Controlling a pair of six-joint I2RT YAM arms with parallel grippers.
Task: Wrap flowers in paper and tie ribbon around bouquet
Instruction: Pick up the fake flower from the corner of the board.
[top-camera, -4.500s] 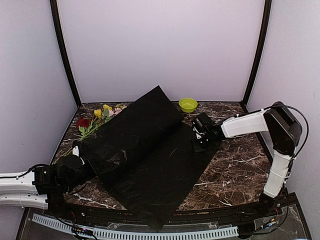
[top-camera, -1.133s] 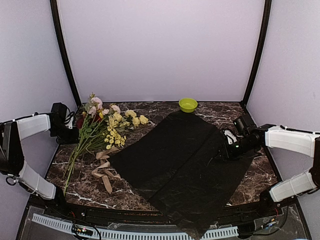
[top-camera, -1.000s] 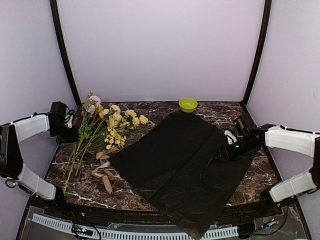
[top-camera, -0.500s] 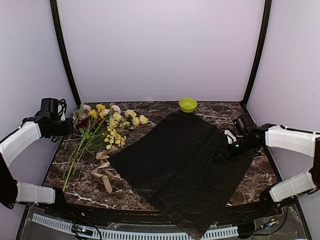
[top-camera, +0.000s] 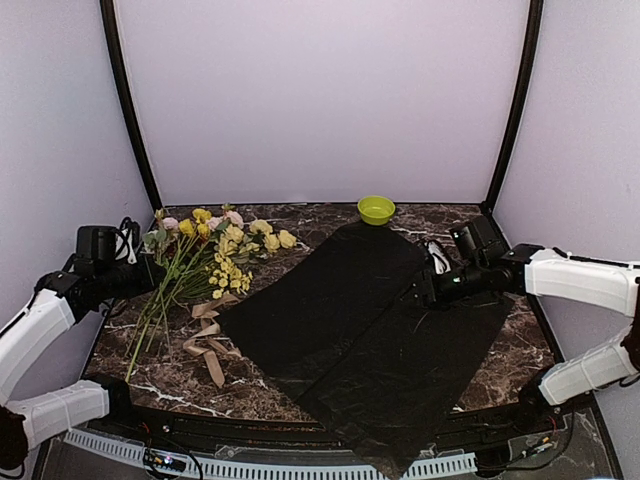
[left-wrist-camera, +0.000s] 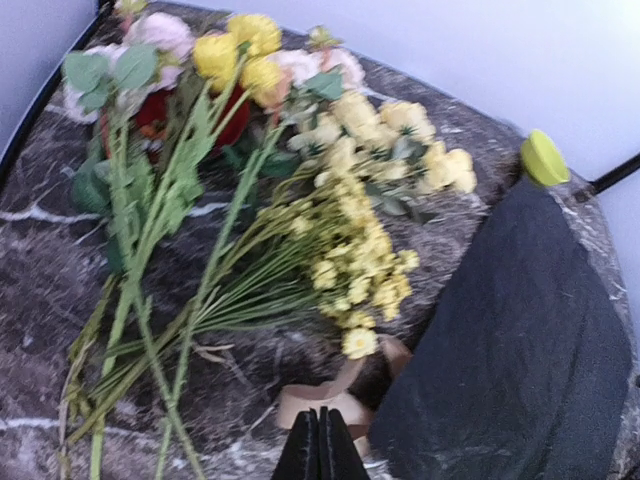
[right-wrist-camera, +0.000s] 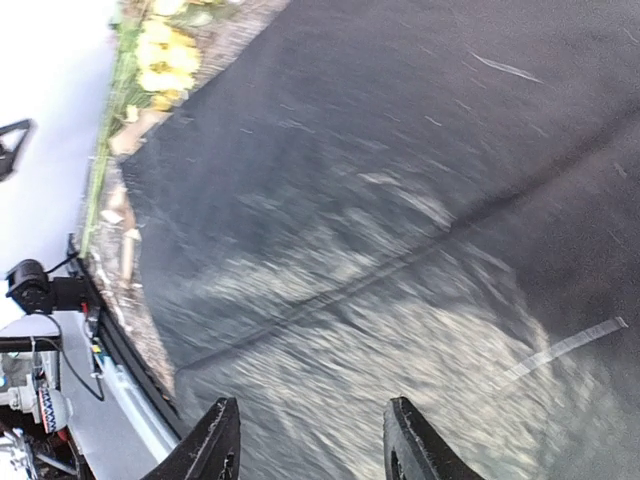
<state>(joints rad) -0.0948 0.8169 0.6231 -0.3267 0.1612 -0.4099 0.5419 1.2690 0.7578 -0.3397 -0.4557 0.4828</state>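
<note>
**At the laying-out stage, nothing wrapped**

Starting with the flowers (top-camera: 205, 255): loose on the left of the table (top-camera: 160, 370), heads toward the back corner, stems fanned toward the near edge, just beside the paper (top-camera: 370, 320) and not on it. Probably parked there to keep the sheet free for flattening. Between the stems and the sheet's left corner, the ribbon (top-camera: 205, 335), bunched in loops, not needed until last.

Spread diagonally over the middle and right of the table, the black sheet, one corner hanging past the near edge, a long crease down its length. Seems laid wide to take the whole bunch.

By the stems, the left claw (left-wrist-camera: 321, 445): pinched fully together, holding nothing, tips pointing at the ribbon. Looks placed to reach the bunch next, though would have to open first. Over the sheet's right half, the right claw (right-wrist-camera: 312, 440): about half open, nothing between its tips, close above the paper. Cannot tell whether touching. Likely there to press the sheet smooth.

Behind the sheet, by the back wall, a small green bowl (top-camera: 376, 209), out of the way
</note>
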